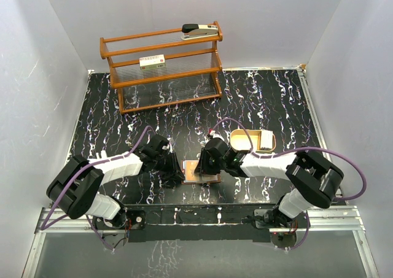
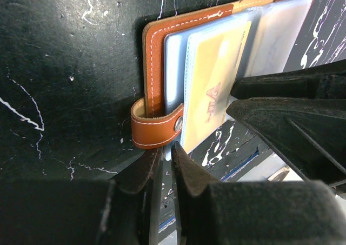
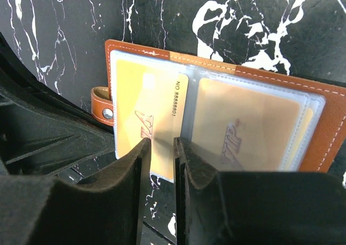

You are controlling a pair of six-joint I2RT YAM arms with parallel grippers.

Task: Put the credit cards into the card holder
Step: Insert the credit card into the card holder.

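The brown leather card holder [image 3: 324,139] lies open on the black marbled table, its clear sleeves facing up and its snap tab [image 2: 157,127] at the left edge. One gold credit card [image 3: 151,110] sits partly inside the left sleeve, its near end sticking out. A second gold card [image 3: 248,131] is inside the right sleeve. My right gripper [image 3: 160,142] is open just over the protruding end, the card's face showing in the gap. My left gripper [image 2: 166,147] is shut on the sleeve's edge beside the tab. From above, both grippers [image 1: 175,175] [image 1: 206,166] flank the holder [image 1: 191,172].
A wooden rack [image 1: 163,66] stands at the back, with a stapler [image 1: 199,30] on top and a white red-labelled box [image 1: 152,61] on its middle shelf. A shallow tan tray [image 1: 253,140] lies just beyond my right arm. White walls enclose the table.
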